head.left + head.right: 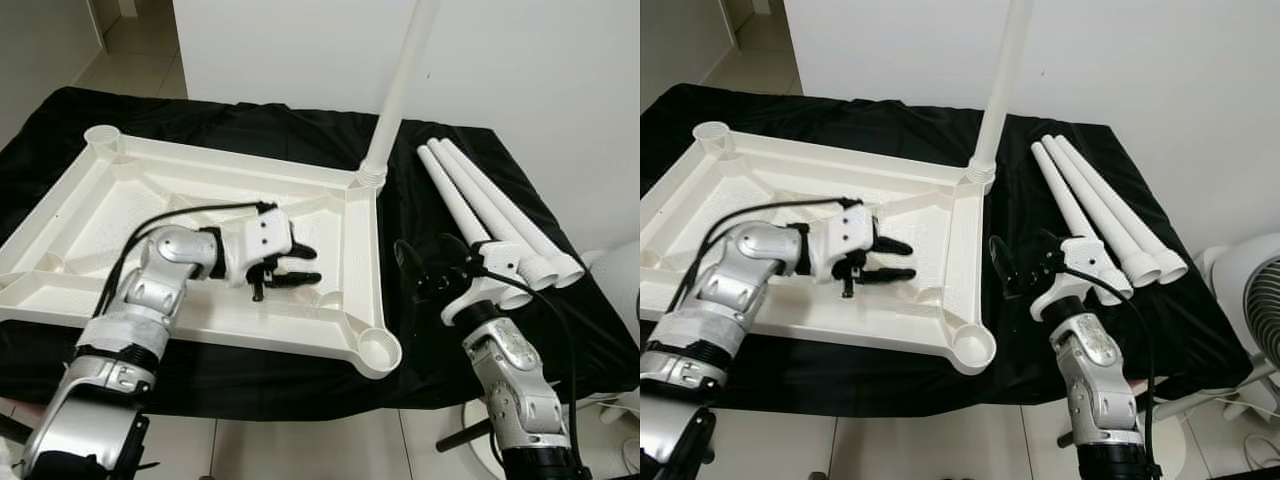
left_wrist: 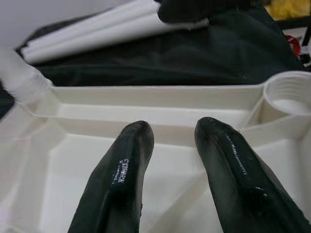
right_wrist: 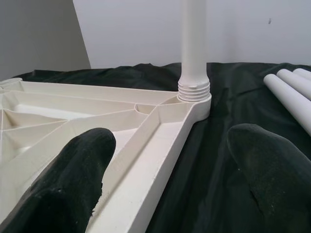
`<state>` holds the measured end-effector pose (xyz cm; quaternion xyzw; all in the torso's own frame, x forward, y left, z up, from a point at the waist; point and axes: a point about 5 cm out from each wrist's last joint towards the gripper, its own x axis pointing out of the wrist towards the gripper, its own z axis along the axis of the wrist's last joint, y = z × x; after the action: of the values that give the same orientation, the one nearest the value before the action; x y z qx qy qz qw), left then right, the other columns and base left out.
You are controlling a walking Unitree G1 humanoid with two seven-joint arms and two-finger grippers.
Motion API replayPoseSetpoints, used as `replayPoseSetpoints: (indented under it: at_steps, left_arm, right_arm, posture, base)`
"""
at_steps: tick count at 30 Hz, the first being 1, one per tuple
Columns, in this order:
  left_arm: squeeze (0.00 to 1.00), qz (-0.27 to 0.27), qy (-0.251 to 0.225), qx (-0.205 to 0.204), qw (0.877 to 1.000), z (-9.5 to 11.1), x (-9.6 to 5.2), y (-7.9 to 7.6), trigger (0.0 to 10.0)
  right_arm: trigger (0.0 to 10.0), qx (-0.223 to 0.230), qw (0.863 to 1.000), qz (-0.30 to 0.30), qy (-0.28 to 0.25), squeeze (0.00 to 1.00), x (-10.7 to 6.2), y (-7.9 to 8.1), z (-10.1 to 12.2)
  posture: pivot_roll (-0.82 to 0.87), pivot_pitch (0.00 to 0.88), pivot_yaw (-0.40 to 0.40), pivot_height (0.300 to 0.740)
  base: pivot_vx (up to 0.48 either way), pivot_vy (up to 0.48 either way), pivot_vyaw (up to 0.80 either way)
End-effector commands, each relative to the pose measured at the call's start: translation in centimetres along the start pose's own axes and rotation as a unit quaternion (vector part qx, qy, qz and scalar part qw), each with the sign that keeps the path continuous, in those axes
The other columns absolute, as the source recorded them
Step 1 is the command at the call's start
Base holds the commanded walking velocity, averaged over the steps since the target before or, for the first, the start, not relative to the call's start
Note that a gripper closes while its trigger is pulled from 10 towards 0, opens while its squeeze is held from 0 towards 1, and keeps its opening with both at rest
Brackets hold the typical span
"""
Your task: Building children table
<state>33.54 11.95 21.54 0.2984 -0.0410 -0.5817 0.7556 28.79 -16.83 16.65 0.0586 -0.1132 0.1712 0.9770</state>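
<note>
Tabletop [image 1: 60,255] lies underside-up, one leg [image 1: 400,90] upright; both tools released.

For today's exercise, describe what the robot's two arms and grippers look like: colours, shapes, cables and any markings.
Both arms are shiny silver with rounded joint housings and black bands. A black cable runs along each. The left gripper and the right gripper each have a white housing and two long, rounded black fingers. The left housing carries small dark dots. Faint pale lettering runs along one left finger, too small to read.
</note>
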Motion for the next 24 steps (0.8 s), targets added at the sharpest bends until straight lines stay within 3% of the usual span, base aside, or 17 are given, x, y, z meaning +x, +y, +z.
replayPoseSetpoints:
  at_steps: [1,6,7,10,11,13,15,16,17,20,21,22,23,24]
  left_arm:
    - [0.00,0.108,-0.011,0.003,0.994,0.8,-0.2,1.4,10.0]
    - [0.00,0.128,-0.037,-0.025,0.991,1.6,0.0,1.9,10.0]
    - [0.00,0.153,-0.040,-0.046,0.986,1.4,0.2,2.1,10.0]
    - [0.00,0.229,-0.018,-0.085,0.969,0.5,0.8,2.7,10.0]
    - [0.00,0.229,-0.018,-0.085,0.969,0.5,0.8,2.7,10.0]
    - [0.00,0.281,-0.007,-0.119,0.952,-0.1,1.0,3.0,10.0]
    - [0.00,0.281,-0.007,-0.119,0.952,-0.1,1.0,3.0,10.0]
    - [0.00,0.338,-0.012,-0.159,0.928,-0.7,0.8,3.4,10.0]
    - [0.00,0.338,-0.012,-0.159,0.928,-0.7,0.8,3.4,10.0]
    - [0.00,0.416,-0.029,-0.219,0.882,-1.4,0.2,4.5,10.0]
    - [0.00,0.416,-0.029,-0.219,0.882,-1.4,0.2,4.5,10.0]
    - [0.00,0.432,-0.037,-0.233,0.870,-1.5,-0.1,4.8,10.0]
    - [0.00,0.432,-0.037,-0.233,0.870,-1.5,-0.1,4.8,10.0]
    - [0.00,0.444,-0.044,-0.247,0.860,-1.5,-0.3,5.0,10.0]
  right_arm:
    - [10.0,0.005,1.000,0.001,-0.001,0.00,0.1,-0.2,0.0]
    - [10.0,0.007,1.000,0.001,-0.006,0.00,0.6,-0.1,0.1]
    - [10.0,0.011,1.000,-0.007,-0.011,1.00,0.8,-0.2,0.2]
    - [10.0,0.019,0.999,-0.028,-0.018,1.00,1.2,-0.5,0.4]
    - [10.0,0.019,0.999,-0.028,-0.018,1.00,1.2,-0.5,0.4]
    - [10.0,0.020,0.998,-0.049,-0.015,1.00,1.4,-0.8,0.2]
    - [10.0,0.020,0.998,-0.049,-0.015,1.00,1.4,-0.8,0.2]
    - [10.0,0.016,0.997,-0.072,-0.010,1.00,1.8,-1.3,-0.1]
    - [10.0,0.016,0.997,-0.072,-0.010,1.00,1.8,-1.3,-0.1]
    - [10.0,0.007,0.994,-0.105,-0.003,1.00,2.6,-1.9,-0.3]
    - [10.0,0.007,0.994,-0.105,-0.003,1.00,2.6,-1.9,-0.3]
    - [10.0,0.007,0.994,-0.110,-0.003,1.00,2.9,-2.0,-0.3]
    - [10.0,0.007,0.994,-0.110,-0.003,1.00,2.9,-2.0,-0.3]
    - [10.0,-0.001,0.992,-0.123,-0.001,1.00,3.2,-2.3,-0.2]
  posture:
    - [0.07,0.080,-0.113,0.740]
    - [0.06,0.077,-0.114,0.740]
    - [0.06,0.077,-0.115,0.740]
    - [0.06,0.077,-0.123,0.740]
    - [0.06,0.077,-0.123,0.740]
    - [0.06,0.077,-0.127,0.740]
    - [0.06,0.077,-0.127,0.740]
    - [0.06,0.075,-0.133,0.740]
    - [0.06,0.075,-0.133,0.740]
    - [0.06,0.071,-0.154,0.740]
    - [0.06,0.071,-0.154,0.740]
    - [0.06,0.066,-0.157,0.740]
    - [0.06,0.066,-0.157,0.740]
    - [0.07,0.062,-0.159,0.740]
  base:
    - [0.000,0.000,0.00]
    - [0.000,0.000,0.00]
    - [0.000,0.000,0.00]
    - [0.000,0.000,0.00]
    - [0.000,0.000,0.00]
    - [0.000,0.000,0.00]
    - [0.000,0.000,0.00]
    - [0.000,0.000,0.00]
    - [0.000,0.000,0.00]
    - [0.000,0.000,0.00]
    - [0.000,0.000,0.00]
    - [0.000,0.000,0.00]
    - [0.000,0.000,0.00]
    - [0.000,0.000,0.00]
